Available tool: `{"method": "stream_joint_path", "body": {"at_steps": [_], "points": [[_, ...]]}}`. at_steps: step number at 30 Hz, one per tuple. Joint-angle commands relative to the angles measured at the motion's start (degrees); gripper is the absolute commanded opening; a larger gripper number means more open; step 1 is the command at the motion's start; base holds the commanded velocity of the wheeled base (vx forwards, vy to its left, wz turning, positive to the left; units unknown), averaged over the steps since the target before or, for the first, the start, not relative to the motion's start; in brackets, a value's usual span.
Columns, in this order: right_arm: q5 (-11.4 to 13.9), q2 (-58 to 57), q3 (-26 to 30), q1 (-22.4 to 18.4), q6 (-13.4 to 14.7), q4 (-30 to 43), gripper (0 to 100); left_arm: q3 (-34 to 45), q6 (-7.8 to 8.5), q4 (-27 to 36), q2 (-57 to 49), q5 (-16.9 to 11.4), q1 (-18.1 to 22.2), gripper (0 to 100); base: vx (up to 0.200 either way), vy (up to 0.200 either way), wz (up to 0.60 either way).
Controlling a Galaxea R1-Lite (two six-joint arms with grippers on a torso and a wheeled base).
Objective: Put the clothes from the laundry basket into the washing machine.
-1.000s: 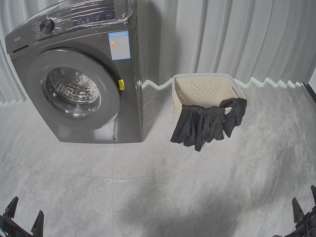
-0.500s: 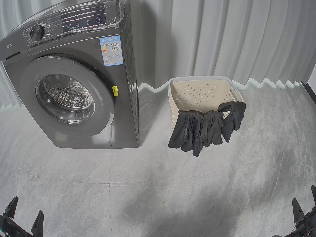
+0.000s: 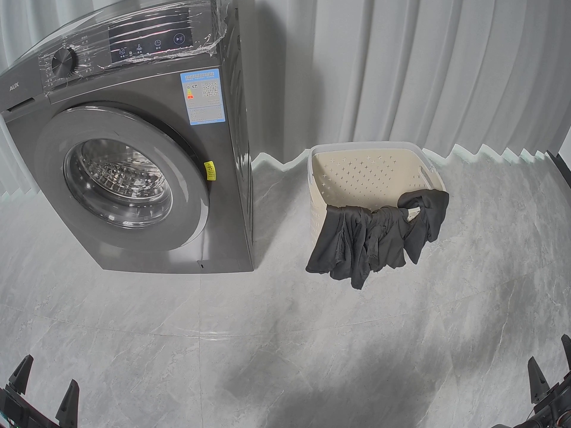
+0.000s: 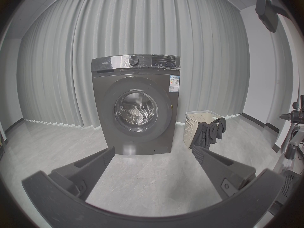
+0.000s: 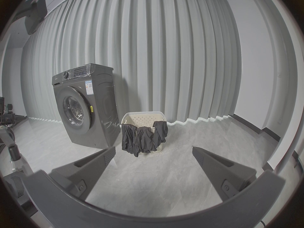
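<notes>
A grey front-loading washing machine point(image 3: 137, 144) stands on the floor at the left, its round glass door point(image 3: 119, 176) shut. To its right sits a cream laundry basket point(image 3: 366, 173) with dark clothes point(image 3: 372, 236) draped over its front rim. The same machine point(image 4: 136, 103), basket point(image 4: 198, 121) and dark clothes point(image 4: 209, 132) lie ahead in the left wrist view, and the machine point(image 5: 85, 103) and clothes point(image 5: 144, 138) in the right wrist view. My left gripper point(image 3: 44, 387) is open low at the near left. My right gripper point(image 3: 550, 367) is open low at the near right. Both are far from the basket and hold nothing.
Pale pleated curtains point(image 3: 416, 54) hang behind the machine and the basket. Grey marble-look floor point(image 3: 285, 340) stretches bare between me and them. A dark skirting edge point(image 3: 559, 164) runs along the far right wall.
The whole head picture has shifted: the machine and basket now sit lower and larger, so the camera has moved nearer. Both grippers keep their place at the bottom corners.
</notes>
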Motion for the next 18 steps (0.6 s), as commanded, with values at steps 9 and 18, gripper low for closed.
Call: {"method": "stream_joint_path", "body": {"at_steps": [9, 18], "points": [[0.0, -0.5, 1.0, -0.1, -0.1, 0.0, 100, 0.9, -0.04, 0.0, -1.0, 0.0, 0.0, 100, 0.0, -0.2, 0.0], [0.0, -0.5, 1.0, -0.1, 0.0, 0.0, 100, 0.9, -0.04, 0.0, -1.0, 0.0, 0.0, 100, 0.0, -0.2, 0.0]]}}
